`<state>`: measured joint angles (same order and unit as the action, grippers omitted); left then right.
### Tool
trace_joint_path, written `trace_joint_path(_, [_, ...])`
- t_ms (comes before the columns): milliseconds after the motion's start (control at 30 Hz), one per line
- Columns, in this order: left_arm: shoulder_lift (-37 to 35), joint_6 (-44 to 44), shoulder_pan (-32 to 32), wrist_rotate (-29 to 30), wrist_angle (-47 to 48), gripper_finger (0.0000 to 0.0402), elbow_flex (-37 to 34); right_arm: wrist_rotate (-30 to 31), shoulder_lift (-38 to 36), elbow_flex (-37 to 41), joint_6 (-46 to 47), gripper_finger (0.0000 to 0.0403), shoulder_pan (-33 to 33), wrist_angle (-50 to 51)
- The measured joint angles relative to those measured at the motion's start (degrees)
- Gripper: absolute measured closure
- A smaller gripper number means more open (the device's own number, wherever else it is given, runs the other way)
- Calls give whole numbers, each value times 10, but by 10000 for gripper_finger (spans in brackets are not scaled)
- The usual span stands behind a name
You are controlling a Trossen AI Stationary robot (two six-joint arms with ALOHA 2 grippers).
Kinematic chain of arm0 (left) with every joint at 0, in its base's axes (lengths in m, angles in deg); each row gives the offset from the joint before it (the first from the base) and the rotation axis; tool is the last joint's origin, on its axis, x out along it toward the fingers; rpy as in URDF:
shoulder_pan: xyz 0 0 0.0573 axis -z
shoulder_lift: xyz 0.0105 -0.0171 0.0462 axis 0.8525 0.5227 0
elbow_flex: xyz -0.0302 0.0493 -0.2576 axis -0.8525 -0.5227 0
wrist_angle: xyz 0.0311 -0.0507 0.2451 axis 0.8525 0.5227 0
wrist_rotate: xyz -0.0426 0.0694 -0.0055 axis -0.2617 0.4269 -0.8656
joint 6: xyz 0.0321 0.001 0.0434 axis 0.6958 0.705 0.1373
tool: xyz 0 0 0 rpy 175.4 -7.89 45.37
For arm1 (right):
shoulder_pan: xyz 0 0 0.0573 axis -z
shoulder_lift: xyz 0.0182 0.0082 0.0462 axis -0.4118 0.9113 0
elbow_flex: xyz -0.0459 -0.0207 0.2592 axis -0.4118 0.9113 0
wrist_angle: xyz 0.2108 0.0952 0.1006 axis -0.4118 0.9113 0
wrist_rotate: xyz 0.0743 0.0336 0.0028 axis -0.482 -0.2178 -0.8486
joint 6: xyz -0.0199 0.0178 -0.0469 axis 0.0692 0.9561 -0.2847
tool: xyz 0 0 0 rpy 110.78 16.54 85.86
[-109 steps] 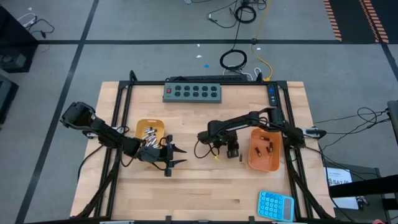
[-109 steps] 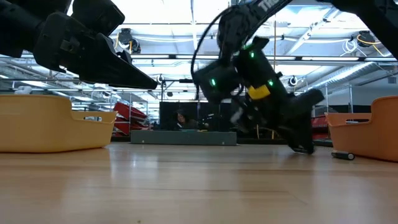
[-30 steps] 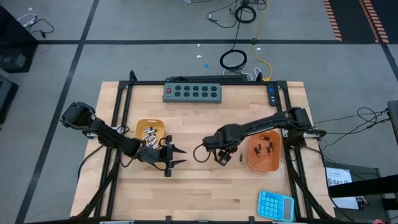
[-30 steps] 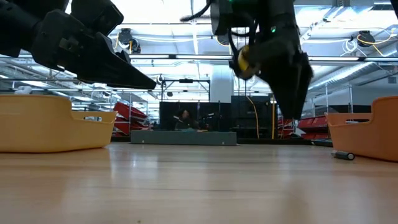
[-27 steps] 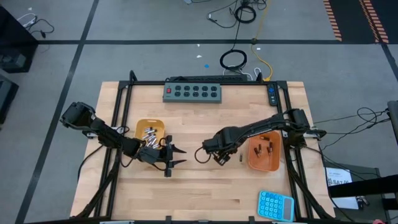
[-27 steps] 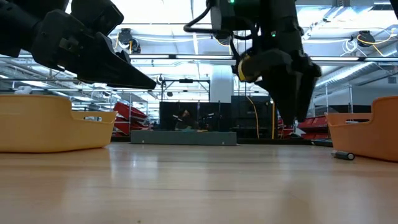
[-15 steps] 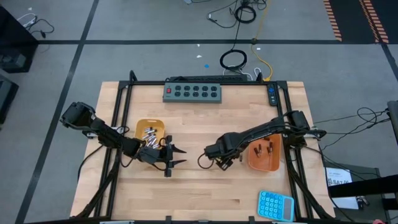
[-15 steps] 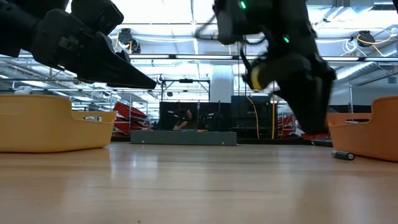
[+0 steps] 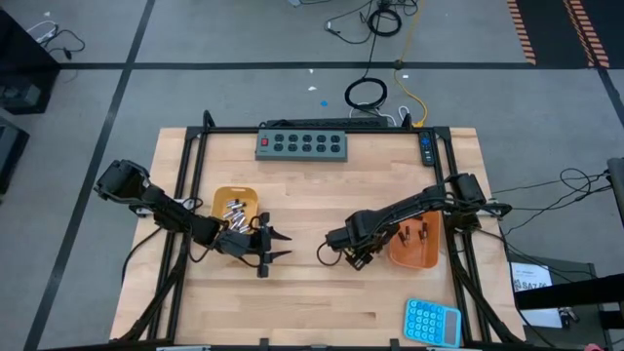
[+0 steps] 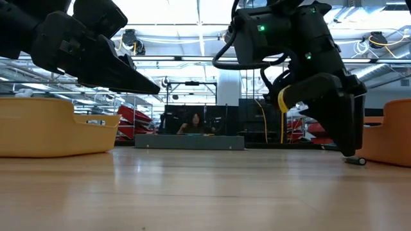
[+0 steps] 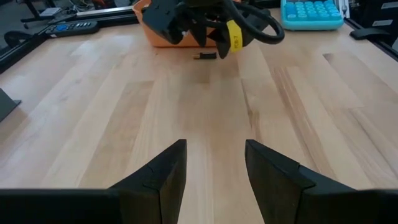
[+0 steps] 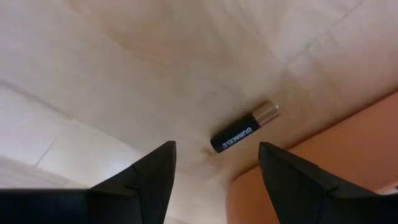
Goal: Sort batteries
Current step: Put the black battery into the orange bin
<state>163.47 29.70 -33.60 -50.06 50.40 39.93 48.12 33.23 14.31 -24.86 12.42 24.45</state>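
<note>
A dark battery with a copper end lies on its side on the table, close to the wall of the right orange tray; it also shows as battery and battery. My right gripper points down just above it, open, with a finger on either side and touching nothing. That tray holds a few dark batteries. The left orange tray holds silver batteries. My left gripper waits open above the table beside the left tray.
A grey power strip lies along the far edge and a blue calculator at the near right corner. Black frame rails run along both sides. Bare wood spreads between the arms and toward the near edge.
My right gripper has moved toward the near edge and the right tray, rolling at the wrist, until it stands over the battery on the table. The battery has stayed where it was.
</note>
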Motion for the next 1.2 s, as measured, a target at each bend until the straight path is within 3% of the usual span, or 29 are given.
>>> trace_joint_path(333, [0,-1,0,0,0,228,0,0,0,3,-5,184,10,-3])
trace_joint_path(667, [0,0,0,0,0,228,0,-20,-5,65,-4,190,11,-67])
trace_joint_path(800, [0,2,0,0,-2,228,0,-17,-4,66,-18,228,10,-77])
trace_joint_path(1067, [0,2,0,1,-4,228,0,-15,-3,68,-59,380,10,-110])
trace_joint_path(1200, [0,2,0,1,-4,228,0,-12,-2,68,-62,388,11,-102])
